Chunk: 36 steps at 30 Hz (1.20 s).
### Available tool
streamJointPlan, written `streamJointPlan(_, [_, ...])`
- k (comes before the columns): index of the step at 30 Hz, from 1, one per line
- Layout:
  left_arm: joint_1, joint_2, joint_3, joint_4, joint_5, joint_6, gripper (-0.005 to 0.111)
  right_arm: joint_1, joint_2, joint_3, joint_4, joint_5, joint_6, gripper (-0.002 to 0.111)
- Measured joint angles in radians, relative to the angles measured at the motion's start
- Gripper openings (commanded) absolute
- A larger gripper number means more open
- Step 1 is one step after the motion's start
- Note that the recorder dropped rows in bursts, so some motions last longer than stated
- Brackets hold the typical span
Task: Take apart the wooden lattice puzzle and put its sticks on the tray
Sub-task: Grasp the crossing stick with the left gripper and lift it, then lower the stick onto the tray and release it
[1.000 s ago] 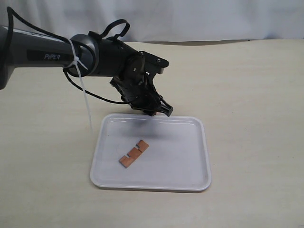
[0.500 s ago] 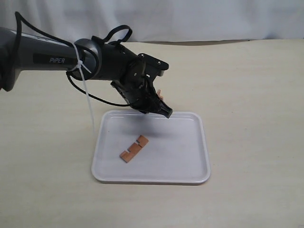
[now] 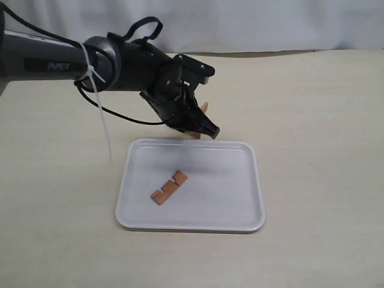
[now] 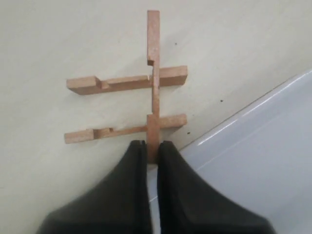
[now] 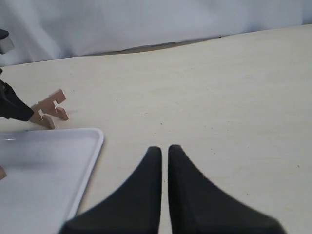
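We see the left gripper with its jaws clamped on one end of the wooden lattice puzzle, which here is three sticks in all. The held stick runs straight out from between the fingertips. Two cross sticks sit in its notches, the nearer one just beyond the fingertips and the farther one well out along it. Both reach mostly to one side of the jaws.

The rim of the tray lies just beside the fingertips, on the opposite side. From the exterior view the jaws hang at the tray's far edge, and we cannot tell whether the puzzle touches the table there. A loose stick lies flat on the tray floor, well apart from the jaws.

The right gripper has its jaws drawn almost together (only a thin slit shows) with nothing between them. It sits over bare table, and the puzzle is well apart from it, past the tray's corner.
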Motion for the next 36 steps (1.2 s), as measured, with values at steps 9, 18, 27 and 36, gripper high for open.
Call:
streamJointPlan(9, [0.0, -0.142, 0.0, 0.0, 0.145, 0.073, 0.0, 0.0, 0.0, 0.0, 0.0, 0.0, 0.0, 0.004])
streamJointPlan(18, [-0.002, -0.232, 0.013, -0.456, 0.483, 0.591, 0.0, 0.0, 0.0, 0.0, 0.0, 0.0, 0.0, 0.004])
streamJointPlan(27, [-0.121, -0.232, 0.157, -0.523, 0.451, 0.82, 0.0, 0.0, 0.0, 0.0, 0.0, 0.0, 0.0, 0.004])
streamJointPlan(36, [-0.128, -0.222, 0.175, -0.395, 0.377, 0.685, 0.002, 0.0, 0.0, 0.0, 0.0, 0.0, 0.0, 0.004])
